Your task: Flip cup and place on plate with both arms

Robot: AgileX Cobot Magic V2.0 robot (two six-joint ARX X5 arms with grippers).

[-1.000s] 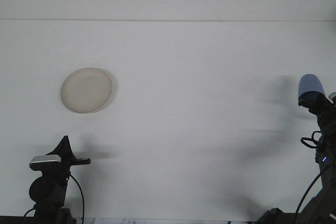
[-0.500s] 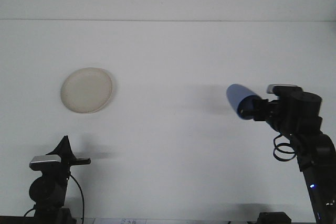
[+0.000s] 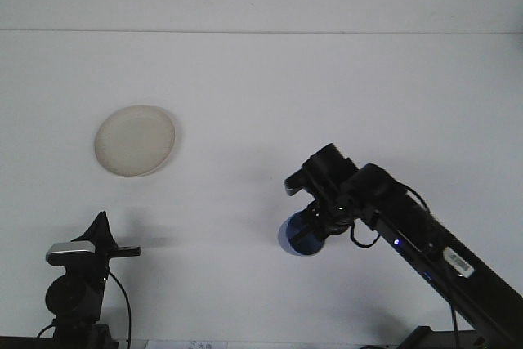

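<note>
A: One blue cup [image 3: 296,235] is sitting low over the white bench [image 3: 261,104], right of centre, its rim tilting toward the camera.

B: What is holding it?

A: The right tool [image 3: 315,222] is grasping the cup, clenched around it, with the dark right arm [image 3: 425,243] reaching in from the lower right corner.

B: And the plate?

A: The cream plate [image 3: 135,140] is lying flat on the bench, well apart from the cup, up and to the left.

B: The other arm?

A: The left tool [image 3: 122,251] is waiting near the lower left edge, pointing to the back; I cannot tell whether it is released or clenched.
</note>
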